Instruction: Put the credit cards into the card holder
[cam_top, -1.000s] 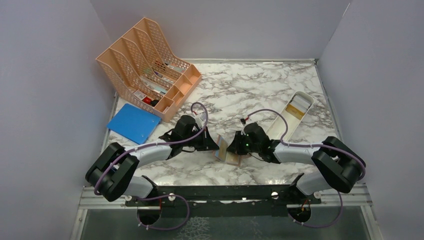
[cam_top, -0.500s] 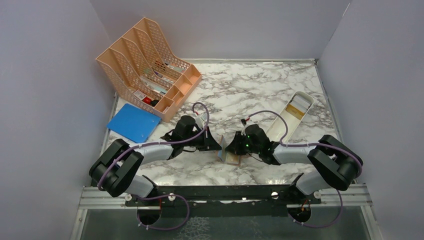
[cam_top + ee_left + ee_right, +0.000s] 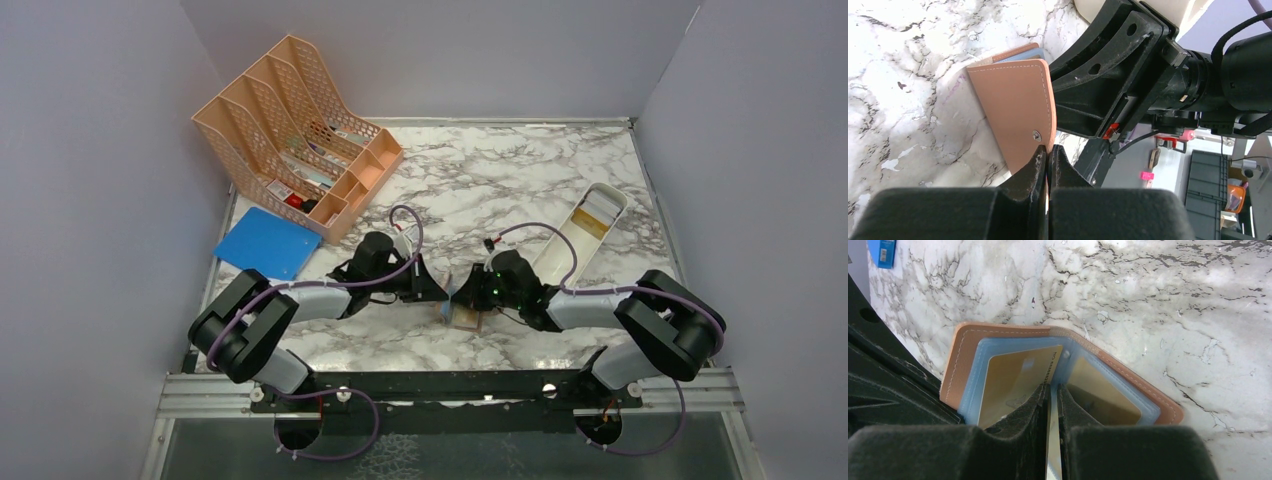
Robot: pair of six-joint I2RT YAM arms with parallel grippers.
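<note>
Card holder open, gold cards in slots; L jaws clamp flap, R jaws clamp whitish card

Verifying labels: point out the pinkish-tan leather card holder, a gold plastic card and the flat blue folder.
Pinkish-tan leather card holder point(image 3: 1013, 105): left wrist view, outer flap.
Gold plastic card point(image 3: 1013, 382): right wrist view, left card's face.
Flat blue folder point(image 3: 262, 247): top view, cover centre.
</note>
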